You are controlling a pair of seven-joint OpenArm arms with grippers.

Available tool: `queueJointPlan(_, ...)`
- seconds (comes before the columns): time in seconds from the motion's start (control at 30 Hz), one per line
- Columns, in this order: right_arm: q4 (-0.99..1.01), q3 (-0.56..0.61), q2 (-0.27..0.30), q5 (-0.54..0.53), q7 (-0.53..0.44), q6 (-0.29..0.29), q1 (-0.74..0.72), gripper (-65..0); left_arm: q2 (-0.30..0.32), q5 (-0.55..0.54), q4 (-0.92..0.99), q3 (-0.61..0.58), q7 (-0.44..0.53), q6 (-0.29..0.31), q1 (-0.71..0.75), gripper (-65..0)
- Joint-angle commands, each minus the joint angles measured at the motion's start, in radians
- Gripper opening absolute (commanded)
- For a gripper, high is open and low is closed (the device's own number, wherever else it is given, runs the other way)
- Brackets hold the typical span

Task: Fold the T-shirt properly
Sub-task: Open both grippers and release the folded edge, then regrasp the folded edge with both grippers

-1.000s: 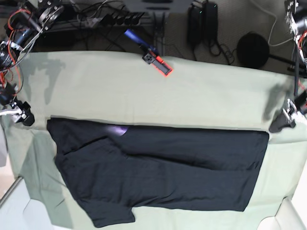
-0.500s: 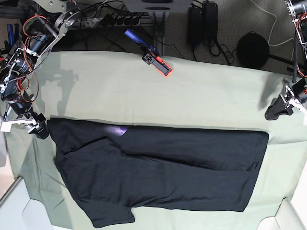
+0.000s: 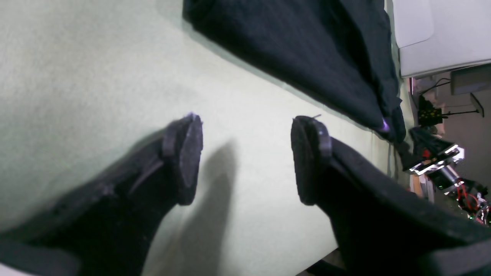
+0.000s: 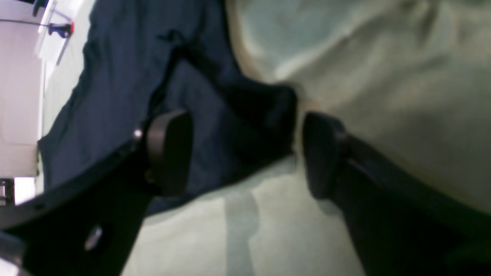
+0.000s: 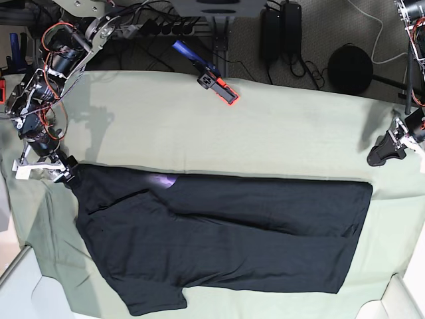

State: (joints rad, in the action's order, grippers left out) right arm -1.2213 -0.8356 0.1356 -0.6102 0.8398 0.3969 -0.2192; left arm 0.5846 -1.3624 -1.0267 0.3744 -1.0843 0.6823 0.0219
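The black T-shirt (image 5: 219,232) lies flat, folded lengthwise, on the pale green sheet (image 5: 285,133). A purplish patch (image 5: 163,180) marks its neck near the top edge. My right gripper (image 5: 66,174) is at the shirt's upper left corner. In the right wrist view it (image 4: 245,153) stands open, one finger (image 4: 168,153) over the T-shirt (image 4: 115,76), and the cloth's corner reaches between the fingers. My left gripper (image 5: 380,158) hovers open just off the shirt's upper right corner. In the left wrist view it (image 3: 245,159) is over bare sheet, with the T-shirt (image 3: 307,50) beyond.
A red-and-black tool (image 5: 218,86) lies at the sheet's back edge. Behind it, off the sheet, are a round black disc (image 5: 349,68), power bricks (image 5: 279,30) and cables. White table corners (image 5: 398,299) show at the front.
My right arm has swung in from the far left edge to the shirt's upper left corner. The left gripper rose slightly a second ago and has since stayed put. Both stay open.
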Motion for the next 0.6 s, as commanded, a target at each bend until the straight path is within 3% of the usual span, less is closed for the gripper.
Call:
queueJointPlan(0.0,0.002,0.000,0.014,-0.014,-0.014,0.056,-0.022,-20.6,0.025,-0.037,-0.015,0.007,0.013,0.016,-0.013,-25.6)
queueJointPlan(0.07,0.022,0.000,0.014,-0.014,-0.030,0.056,-0.022,-22.6,0.025,-0.053,-0.015,0.007,0.014,0.016,-0.013,-25.6)
queueJointPlan(0.23,0.026,0.000,0.014,-0.026,-0.032,0.056,-0.024,-46.3,0.025,-0.077,-0.015,0.007,0.014,0.016,-0.014,-25.6)
queueJointPlan(0.4,0.026,0.000,0.014,-0.026,-0.032,0.056,-0.024,-54.9,0.025,-0.078,-0.015,0.007,0.026,0.016,-0.014,-25.6)
queueJointPlan(0.47,0.026,0.000,0.014,-0.026,-0.032,0.056,-0.025,-64.9,0.025,-0.078,-0.015,0.007,0.037,0.016,-0.019,-25.6)
queueJointPlan(0.57,0.026,0.000,0.014,-0.026,-0.031,0.056,-0.024,-65.0,0.024,-0.084,-0.015,0.007,0.051,0.016,-0.030,-25.6)
